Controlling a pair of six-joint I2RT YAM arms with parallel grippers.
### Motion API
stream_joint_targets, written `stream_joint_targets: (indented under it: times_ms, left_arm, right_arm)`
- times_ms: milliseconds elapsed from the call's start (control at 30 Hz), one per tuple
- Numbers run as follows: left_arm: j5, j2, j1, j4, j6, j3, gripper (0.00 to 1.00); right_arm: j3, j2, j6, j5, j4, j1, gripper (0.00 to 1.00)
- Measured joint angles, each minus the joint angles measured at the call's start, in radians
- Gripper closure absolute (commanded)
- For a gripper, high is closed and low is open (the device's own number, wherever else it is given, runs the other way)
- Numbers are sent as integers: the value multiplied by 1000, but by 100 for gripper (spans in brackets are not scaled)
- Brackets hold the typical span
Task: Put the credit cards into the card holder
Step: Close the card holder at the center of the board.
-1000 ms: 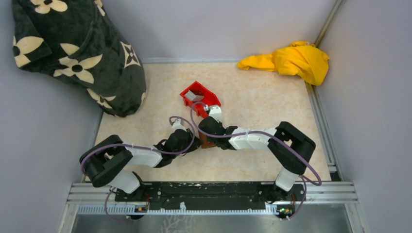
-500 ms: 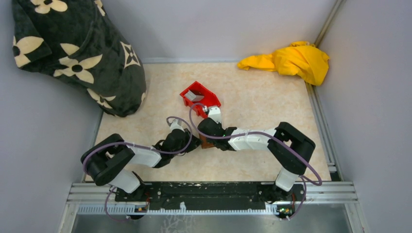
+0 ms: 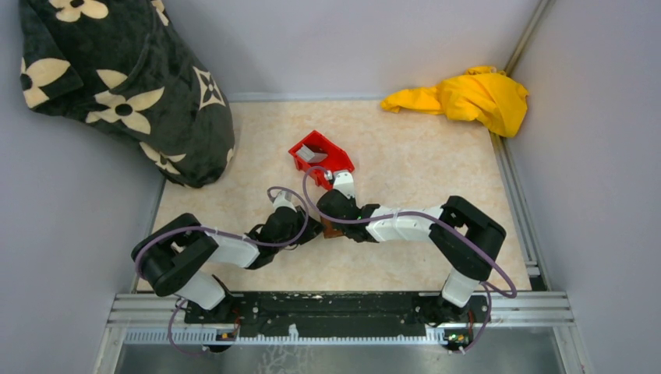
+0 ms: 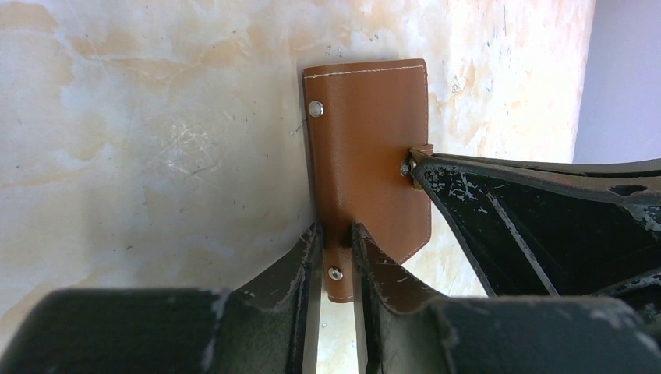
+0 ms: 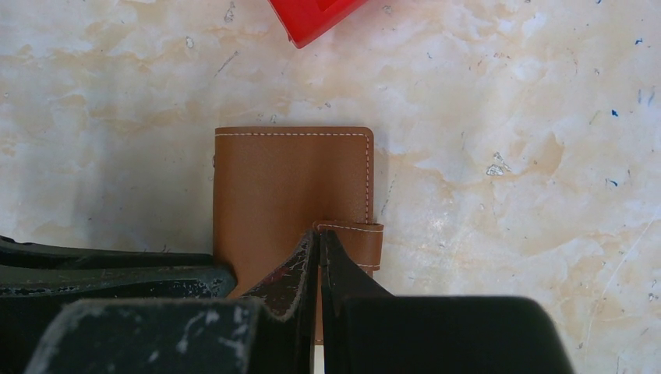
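Observation:
The brown card holder (image 4: 366,148) is folded shut on the marbled table; in the top view only a sliver (image 3: 330,231) shows between the two wrists. My left gripper (image 4: 335,231) is part open around its near edge strip, just above a metal snap. My right gripper (image 5: 318,235) comes in from the other side, jaws shut with the tips pinching the end of the closure strap (image 5: 357,243). One pale grey credit card (image 3: 312,155) lies inside the red bin (image 3: 334,160), beyond both grippers.
The red bin's corner (image 5: 312,17) sits just past the card holder. A black flowered cushion (image 3: 125,86) fills the back left and a yellow cloth (image 3: 468,97) lies at the back right. Grey walls enclose the table (image 3: 405,164).
The left gripper has stayed at the card holder. Both grips look unchanged.

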Motion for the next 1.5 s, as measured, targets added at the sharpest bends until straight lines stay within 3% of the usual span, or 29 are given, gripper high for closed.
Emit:
stream_joint_targets:
  times_ms: [1500]
  left_arm:
    - [20, 12, 16, 16, 0, 0, 74]
  right_arm:
    - [66, 68, -52, 39, -26, 21, 100]
